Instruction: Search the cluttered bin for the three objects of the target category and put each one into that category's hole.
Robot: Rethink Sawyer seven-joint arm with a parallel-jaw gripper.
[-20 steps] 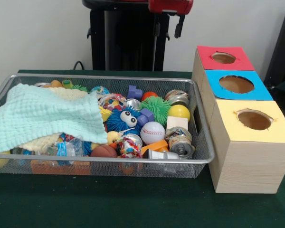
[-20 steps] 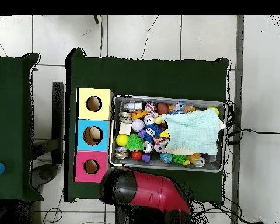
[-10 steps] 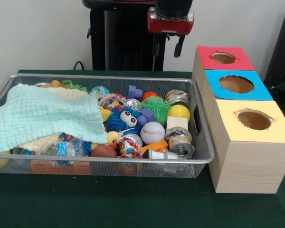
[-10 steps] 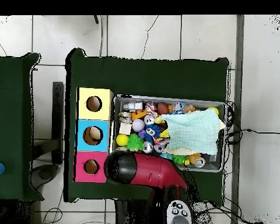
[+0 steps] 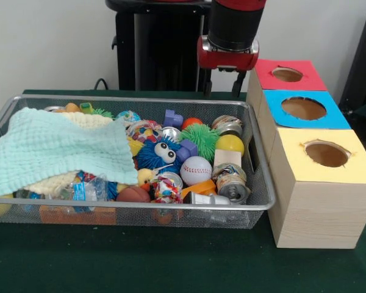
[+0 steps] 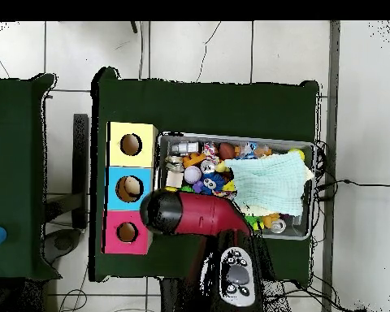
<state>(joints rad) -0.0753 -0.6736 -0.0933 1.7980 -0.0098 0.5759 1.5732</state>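
While your gripper [image 5: 222, 90] hangs empty over the bin [image 5: 134, 206]'s far rim near the red box [image 5: 287, 74], fingers spread apart.

Much of the bin [image 5: 263, 183] is covered by a pale green cloth [image 5: 55, 146], so whatever lies beneath it is hidden. In the overhead view, the bin's corner nearest the red box [image 6: 127, 232] is masked by the arm [image 6: 200, 215]. The arm is cut off by the front view's top edge.
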